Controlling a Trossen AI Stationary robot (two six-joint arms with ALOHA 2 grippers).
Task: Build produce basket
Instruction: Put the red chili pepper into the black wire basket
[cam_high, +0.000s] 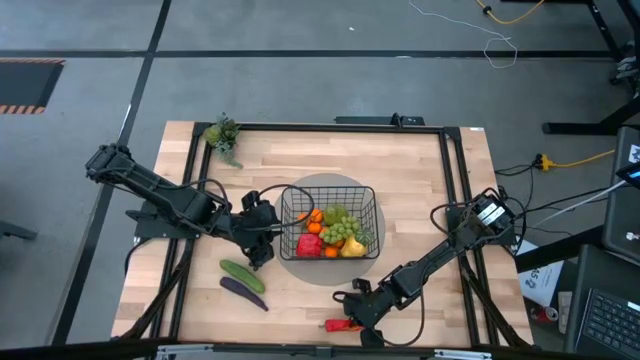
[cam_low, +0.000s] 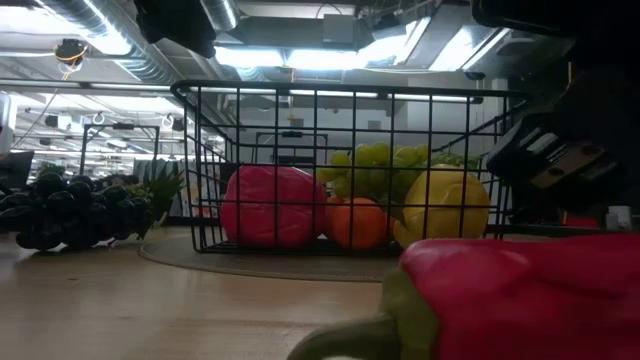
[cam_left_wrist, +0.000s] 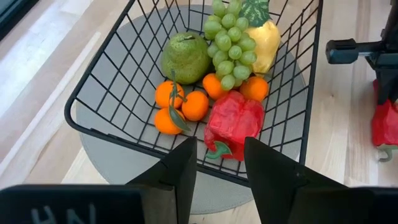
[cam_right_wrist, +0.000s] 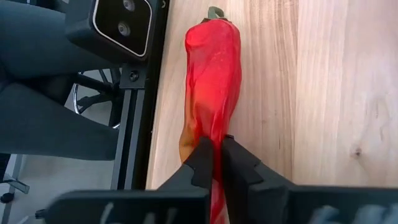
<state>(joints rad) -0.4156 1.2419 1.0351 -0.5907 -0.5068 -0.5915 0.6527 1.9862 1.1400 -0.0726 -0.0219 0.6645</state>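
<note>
- Black wire-mesh basket is sitting on a grey round mat at the table's middle, holding a pear, green grapes, oranges and a red bell pepper.
- Left gripper is hovering at the basket's left rim, fingers spread, holding nothing.
- Right gripper is working in front of the basket near the table's front edge, fingers pinching a red pepper.
- Cucumber and eggplant are lying left-front of the basket.
</note>
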